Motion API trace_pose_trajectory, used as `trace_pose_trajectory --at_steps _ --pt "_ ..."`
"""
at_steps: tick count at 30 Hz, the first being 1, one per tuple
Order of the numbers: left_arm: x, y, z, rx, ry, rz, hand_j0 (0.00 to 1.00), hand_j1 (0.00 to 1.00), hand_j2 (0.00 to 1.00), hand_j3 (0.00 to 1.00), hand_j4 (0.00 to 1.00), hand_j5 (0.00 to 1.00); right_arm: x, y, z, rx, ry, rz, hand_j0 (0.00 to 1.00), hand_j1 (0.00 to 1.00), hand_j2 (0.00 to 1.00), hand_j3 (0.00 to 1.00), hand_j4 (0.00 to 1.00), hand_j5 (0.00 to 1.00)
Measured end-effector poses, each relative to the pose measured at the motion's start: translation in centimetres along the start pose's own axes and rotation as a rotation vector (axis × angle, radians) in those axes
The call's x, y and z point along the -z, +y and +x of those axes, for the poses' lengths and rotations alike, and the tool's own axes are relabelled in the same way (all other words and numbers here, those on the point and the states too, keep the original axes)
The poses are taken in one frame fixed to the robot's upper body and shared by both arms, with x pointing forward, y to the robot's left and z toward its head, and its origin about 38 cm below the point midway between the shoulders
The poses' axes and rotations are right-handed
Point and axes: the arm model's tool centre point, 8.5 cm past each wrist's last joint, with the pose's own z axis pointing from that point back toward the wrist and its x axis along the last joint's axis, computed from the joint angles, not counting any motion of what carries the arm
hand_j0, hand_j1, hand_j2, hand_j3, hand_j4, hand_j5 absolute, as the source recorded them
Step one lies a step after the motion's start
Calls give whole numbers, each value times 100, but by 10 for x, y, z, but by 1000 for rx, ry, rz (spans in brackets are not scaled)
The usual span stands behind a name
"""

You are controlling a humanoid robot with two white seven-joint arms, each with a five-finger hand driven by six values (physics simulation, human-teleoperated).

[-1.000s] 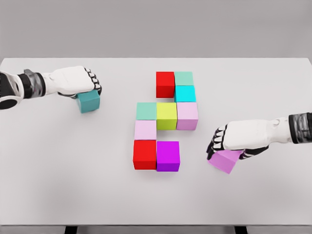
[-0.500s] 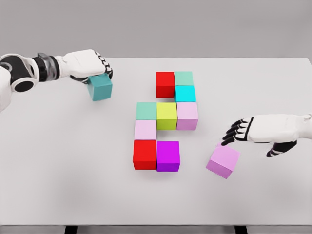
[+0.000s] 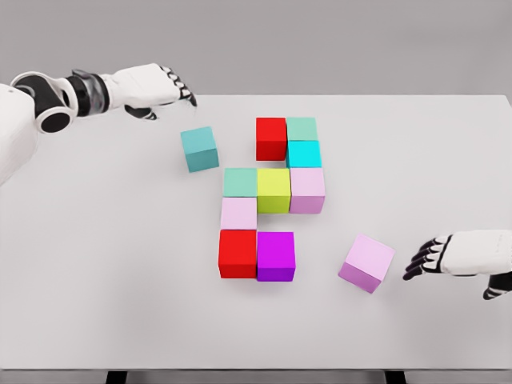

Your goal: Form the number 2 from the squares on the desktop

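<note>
i see bright, even, diffuse light from above w/ no glare. cubes (image 3: 274, 189) cast only faint soft shadows on the table (image 3: 112, 272). render's slightly soft, no edge distortion.

From my remote seat I see a white table (image 3: 96, 264) filling most of the view, its far edge running straight across toward 12 o'clock. Beyond it stands a plain grey wall (image 3: 336, 40). At 6 o'clock, two dark table legs (image 3: 117, 377) show under the near edge.
</note>
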Motion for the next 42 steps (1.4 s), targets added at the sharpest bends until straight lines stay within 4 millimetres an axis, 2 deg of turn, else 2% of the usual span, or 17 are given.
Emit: trace_pose_trajectory --at_steps 5,7,8,11,16,20,24,31,38,42 --pt "-39 -12 -27 -27 58 -3 100 100 100 100 100 100 10 -7 2 -24 -20 -2 100 100 100 100 100 100" --pt "-55 -18 -32 -15 68 -16 90 90 90 90 90 90 13 -10 1 -28 -25 -5 100 100 100 100 100 100" --pt "-62 -20 -33 -5 68 -23 88 88 88 88 88 88 15 -11 1 -30 -28 -6 100 100 100 100 100 100" --pt "-77 -36 -22 25 35 -60 88 88 88 88 88 88 21 -14 0 -34 -36 -10 100 100 100 100 100 100" --pt "-91 -42 -3 71 -23 -79 83 83 83 83 83 83 29 -18 -3 -37 -45 -16 100 100 100 100 100 100" --pt "-103 -48 17 99 -79 -88 83 83 83 83 83 83 31 -25 -3 -50 -47 -28 100 100 100 100 100 100" --pt "-105 -43 33 123 -122 -73 83 83 83 83 83 83 36 -31 -1 -60 -61 -37 100 100 100 100 100 100" --pt "-102 -47 54 103 -181 -54 83 83 83 83 83 83 43 -40 3 -76 -85 -51 100 100 100 100 100 100" --pt "-96 -43 67 87 -217 -28 84 84 84 84 84 84 39 -36 4 -77 -78 -45 100 100 100 100 100 100" --pt "-90 -46 76 74 -241 -21 84 84 84 84 84 84 40 -34 13 -88 -99 -35 100 100 100 100 100 100"
